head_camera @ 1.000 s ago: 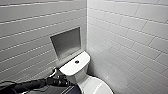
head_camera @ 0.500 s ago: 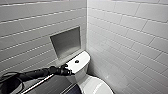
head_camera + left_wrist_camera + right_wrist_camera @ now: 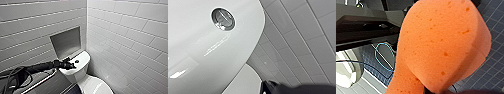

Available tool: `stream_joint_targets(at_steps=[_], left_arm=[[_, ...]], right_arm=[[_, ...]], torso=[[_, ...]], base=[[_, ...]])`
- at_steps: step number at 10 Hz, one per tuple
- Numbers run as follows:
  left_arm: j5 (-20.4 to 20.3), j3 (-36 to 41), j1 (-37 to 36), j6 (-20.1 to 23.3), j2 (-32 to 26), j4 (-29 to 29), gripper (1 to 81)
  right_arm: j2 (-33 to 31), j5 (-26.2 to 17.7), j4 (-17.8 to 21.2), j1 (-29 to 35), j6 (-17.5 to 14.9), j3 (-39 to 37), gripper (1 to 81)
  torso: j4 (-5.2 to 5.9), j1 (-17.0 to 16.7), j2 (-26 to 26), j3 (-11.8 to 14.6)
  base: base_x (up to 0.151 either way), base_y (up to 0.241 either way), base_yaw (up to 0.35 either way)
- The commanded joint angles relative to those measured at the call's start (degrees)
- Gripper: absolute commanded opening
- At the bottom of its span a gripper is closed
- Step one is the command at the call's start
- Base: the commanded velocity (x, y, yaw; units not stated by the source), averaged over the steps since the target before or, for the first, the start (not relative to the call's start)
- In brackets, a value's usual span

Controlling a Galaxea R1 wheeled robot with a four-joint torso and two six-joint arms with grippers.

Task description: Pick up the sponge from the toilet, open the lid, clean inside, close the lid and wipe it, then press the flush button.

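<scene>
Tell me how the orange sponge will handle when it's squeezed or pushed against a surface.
The sponge probably compresses easily: its surface is pitted with small pores, like soft foam. For the same reason it is likely light for its bulk. Its matte, rough face should grip rather than slip, and its bowed outline suggests it bends readily.

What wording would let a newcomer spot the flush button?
Find the white toilet in the corner of the tiled walls, then its tank top. The flush button sits mid-top: a small dark round disc, the only spot set in that glossy white surface.
</scene>
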Motion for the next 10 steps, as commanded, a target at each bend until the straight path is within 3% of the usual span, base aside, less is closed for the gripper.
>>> stream_joint_targets(at_steps=[1, 5, 6, 10], left_arm=[[5.3, -5.9, -12.1, -1.1, 2.5, -1.5, 1.0], [6.7, -14.6, -14.9, -1.1, 7.8, -0.4, 1.0], [6.8, -16.1, -15.8, -1.0, 9.3, -0.4, 1.0], [6.9, -23.3, -17.3, -1.0, 15.0, 0.8, 1.0]], right_arm=[[-0.1, -1.5, -0.9, -1.0, 0.0, 0.2, 1.0], [-2.3, 0.5, -0.3, -5.2, 0.2, -0.2, 1.0], [-2.9, 2.7, -0.3, -5.9, 0.1, -0.2, 1.0], [-3.1, 4.3, -0.4, -6.2, 0.0, -0.1, 1.0]], torso=[[0.00, 0.0, 0.0, -1.2], [0.00, 0.0, 0.0, -5.7], [0.00, 0.0, 0.0, -4.0], [0.00, 0.1, 0.1, -5.0]], base=[[0.000, 0.000, 0.000], [0.000, 0.000, 0.000], [0.000, 0.000, 0.000], [0.000, 0.000, 0.000]])
